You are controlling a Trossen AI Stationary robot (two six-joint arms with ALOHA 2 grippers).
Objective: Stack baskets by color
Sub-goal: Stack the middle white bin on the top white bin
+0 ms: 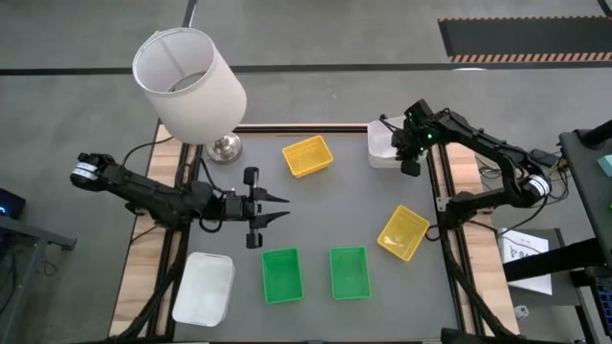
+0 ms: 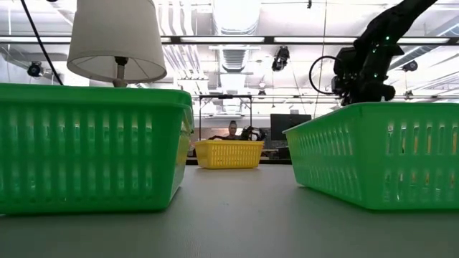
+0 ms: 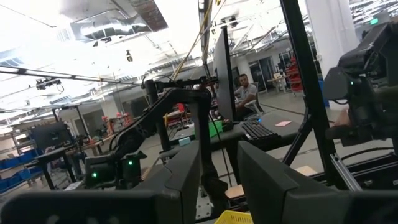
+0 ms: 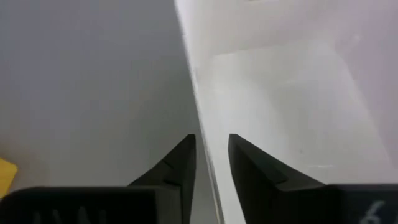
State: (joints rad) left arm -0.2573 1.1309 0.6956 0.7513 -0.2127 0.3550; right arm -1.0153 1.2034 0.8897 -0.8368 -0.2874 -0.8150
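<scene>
Stacking is judged partly done at most: a white basket (image 1: pixel 385 146) edge is straddled by the right gripper (image 4: pixel 211 155), jaws slightly parted, while two green baskets (image 1: pixel 281 274), two yellow baskets (image 1: pixel 307 156) and another white basket (image 1: pixel 205 288) are seen apart beyond the left gripper (image 1: pixel 277 208), jaws open and empty.

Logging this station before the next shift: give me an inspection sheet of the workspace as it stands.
Surface: grey table, wooden side rails.
Job's things: two green baskets side by side; two yellow baskets apart; white baskets at opposite corners.
Clutter: lamp at the far left.
Grippers: left gripper open, empty, mid-table; right gripper straddling the far white basket's wall, jaws slightly apart.
Cables: along both arms.
Surroundings: seated person, monitors.
</scene>
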